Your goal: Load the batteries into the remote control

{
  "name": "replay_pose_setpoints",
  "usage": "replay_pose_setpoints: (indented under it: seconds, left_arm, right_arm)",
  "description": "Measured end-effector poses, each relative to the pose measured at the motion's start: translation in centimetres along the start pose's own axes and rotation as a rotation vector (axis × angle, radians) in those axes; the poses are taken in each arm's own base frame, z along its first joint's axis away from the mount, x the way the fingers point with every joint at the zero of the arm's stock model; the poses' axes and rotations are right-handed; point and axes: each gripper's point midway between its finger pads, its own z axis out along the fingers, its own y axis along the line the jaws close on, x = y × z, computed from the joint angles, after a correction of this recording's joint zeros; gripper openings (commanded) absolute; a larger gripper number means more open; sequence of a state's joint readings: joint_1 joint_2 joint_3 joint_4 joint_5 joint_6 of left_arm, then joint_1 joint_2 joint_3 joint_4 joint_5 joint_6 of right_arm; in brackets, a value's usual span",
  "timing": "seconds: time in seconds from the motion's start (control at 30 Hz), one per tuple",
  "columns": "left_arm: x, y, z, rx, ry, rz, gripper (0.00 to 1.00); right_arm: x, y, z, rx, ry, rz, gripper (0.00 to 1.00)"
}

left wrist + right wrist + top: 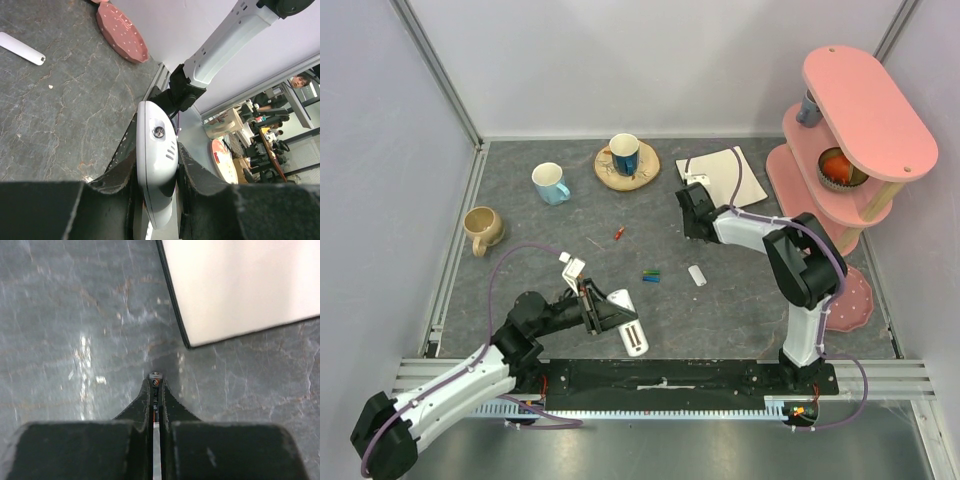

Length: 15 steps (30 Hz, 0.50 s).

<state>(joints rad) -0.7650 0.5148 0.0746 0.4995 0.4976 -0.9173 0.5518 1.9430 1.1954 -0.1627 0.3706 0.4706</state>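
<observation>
My left gripper (603, 312) is shut on the white remote control (630, 328) and holds it near the table's front middle. In the left wrist view the remote (156, 160) is clamped edge-on between the fingers (120, 175). My right gripper (692, 232) is below the flat white plate (730, 175), shut on a thin battery (156, 377) whose tip pokes out past the fingertips, just above the table. A red-orange battery (619, 233) and a green-blue and blue pair (651, 276) lie loose mid-table.
A small white flat piece (697, 275) lies right of the loose batteries. Three mugs (550, 183) (482, 228) (625, 155) stand at the back left, one on a wooden coaster. A pink shelf (860, 120) and pink dish (852, 300) stand at the right.
</observation>
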Motion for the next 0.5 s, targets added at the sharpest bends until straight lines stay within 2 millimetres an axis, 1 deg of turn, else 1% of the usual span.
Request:
replay_pose_setpoints:
  seconds: [0.1, 0.17, 0.27, 0.3, 0.33, 0.37, 0.4, 0.43, 0.47, 0.5]
  left_arm:
    - [-0.1, -0.2, -0.2, 0.002, -0.006, 0.008, 0.02]
    - [-0.2, -0.3, -0.4, 0.000, -0.011, 0.014, 0.02]
    - [-0.4, -0.3, -0.5, -0.006, -0.020, 0.027, 0.02]
    - [-0.4, -0.3, -0.5, -0.011, -0.022, 0.029, 0.02]
    - [-0.4, -0.2, -0.6, -0.016, -0.019, 0.030, 0.02]
    - [-0.3, -0.1, -0.6, -0.018, -0.018, 0.031, 0.02]
    - [-0.3, -0.1, -0.6, -0.021, -0.016, 0.030, 0.02]
    - [-0.2, 0.0, -0.6, -0.023, -0.014, 0.029, 0.02]
    - [-0.1, 0.0, -0.6, -0.025, -0.012, 0.029, 0.02]
    - [-0.1, 0.1, -0.6, -0.026, -0.009, 0.028, 0.02]
  right_arm:
    - [1.1, 0.0, -1.4, -0.049, 0.030, -0.027, 0.00]
    - [1.3, 0.4, -2.8, -0.099, 0.038, -0.062, 0.00]
    - [-0.1, 1.8, -5.9, -0.161, -0.032, -0.182, 0.00]
    - [-0.7, 3.1, -7.6, -0.188, -0.078, -0.262, 0.00]
    - [-1.0, 4.2, -8.8, -0.209, -0.113, -0.320, 0.00]
    - [-1.2, 6.0, -10.7, -0.247, -0.165, -0.410, 0.00]
    - [-1.1, 7.2, -11.8, -0.281, -0.196, -0.478, 0.00]
    - [-0.8, 8.7, -13.1, -0.329, -0.230, -0.559, 0.00]
    - [-0.2, 9.6, -13.8, -0.370, -0.254, -0.636, 0.00]
    - [0.7, 9.9, -14.1, -0.405, -0.270, -0.714, 0.00]
